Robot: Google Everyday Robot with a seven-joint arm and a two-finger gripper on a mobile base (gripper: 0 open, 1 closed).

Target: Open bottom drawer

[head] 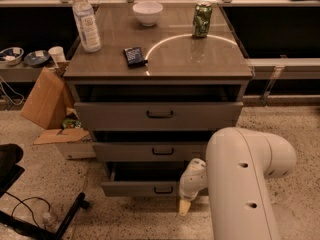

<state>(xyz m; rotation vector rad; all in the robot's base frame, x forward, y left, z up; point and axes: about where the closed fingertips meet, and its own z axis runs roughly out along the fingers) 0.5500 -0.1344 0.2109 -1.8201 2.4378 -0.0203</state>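
The bottom drawer (135,188) is the lowest of three grey drawers in the cabinet. It has a flat grey front and a small dark bar handle (163,189). It stands pulled out a little, with a dark gap above its front. My gripper (185,204) hangs on the white arm (240,179) just in front of the drawer's right end, to the right of the handle and pointing down toward the floor. The arm hides the drawer's right corner.
The middle drawer (150,151) and top drawer (157,115) also stand slightly out. On the cabinet top are a water bottle (86,20), a white bowl (148,12), a green can (202,19) and a dark packet (134,56). A cardboard box (47,101) and a chair base (30,204) are at the left.
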